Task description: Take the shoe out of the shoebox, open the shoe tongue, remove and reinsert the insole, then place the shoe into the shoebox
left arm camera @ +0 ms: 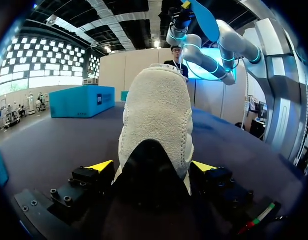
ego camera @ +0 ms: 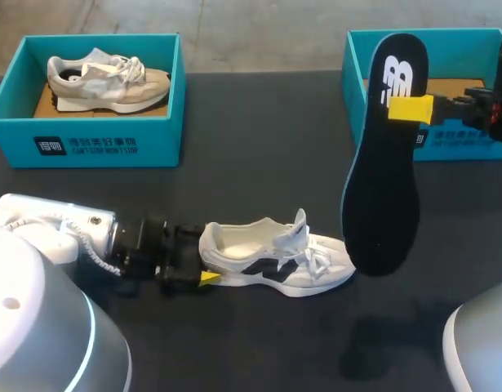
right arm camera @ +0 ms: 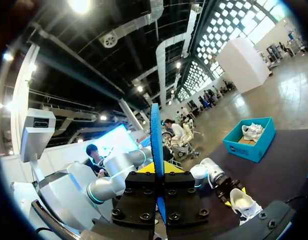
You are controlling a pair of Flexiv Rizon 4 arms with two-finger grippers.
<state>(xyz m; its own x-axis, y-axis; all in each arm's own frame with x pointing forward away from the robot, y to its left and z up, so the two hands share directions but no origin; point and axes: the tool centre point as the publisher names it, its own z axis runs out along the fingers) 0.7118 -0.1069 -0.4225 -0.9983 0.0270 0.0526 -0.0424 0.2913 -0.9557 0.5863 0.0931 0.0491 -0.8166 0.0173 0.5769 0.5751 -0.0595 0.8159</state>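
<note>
Your left gripper [left arm camera: 152, 166] was closed on the heel of the shoe [ego camera: 275, 257], with one yellow tip pressed against each side. The shoe sat on its sole near the middle of the table [ego camera: 259, 163], heel toward 9 o'clock and toe toward 3 o'clock, its tongue raised. Your right gripper [ego camera: 410, 109] pinched the insole [ego camera: 385, 155] near its upper end and held it in the air at about 2 o'clock from the shoe. The insole's dark face was turned to the head camera, and its lower end hung toward 6 o'clock, close by the shoe's toe. Behind it, at 1 o'clock, stood a box [ego camera: 354, 65]. A second box [ego camera: 87, 139] at 10 o'clock held a beige shoe [ego camera: 104, 82].
</note>
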